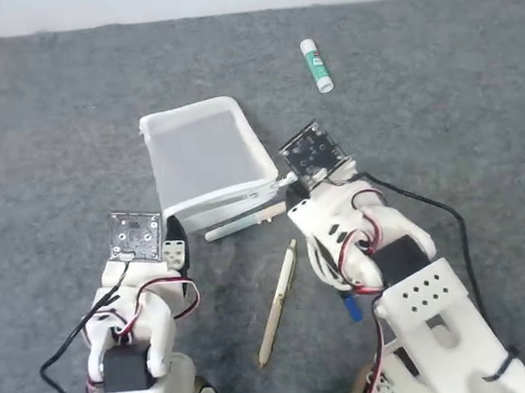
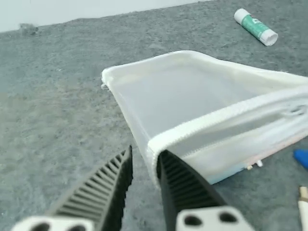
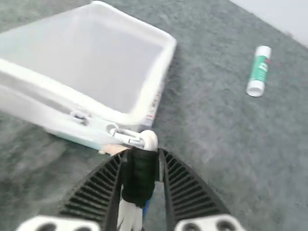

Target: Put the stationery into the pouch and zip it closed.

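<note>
A translucent white pouch (image 1: 204,156) (image 2: 192,96) (image 3: 86,67) lies mid-table, its zipped edge open towards the arms. My right gripper (image 1: 291,186) (image 3: 139,159) is shut on the black tab of the zipper pull (image 3: 139,168). The pull sits at the pouch's near right corner. My left gripper (image 1: 174,232) (image 2: 144,161) is slightly open around the pouch's edge at the near left corner. A beige pen (image 1: 278,303) lies between the arms. A second pen (image 1: 245,222) lies along the pouch's near edge. A green and white glue stick (image 1: 316,66) (image 2: 256,26) (image 3: 259,71) lies beyond the pouch.
Grey carpet (image 1: 441,112) covers the whole table. Something small and blue (image 1: 351,307) shows at the right arm's side. A black cable (image 1: 442,206) loops along the right arm. A pale wall borders the far edge.
</note>
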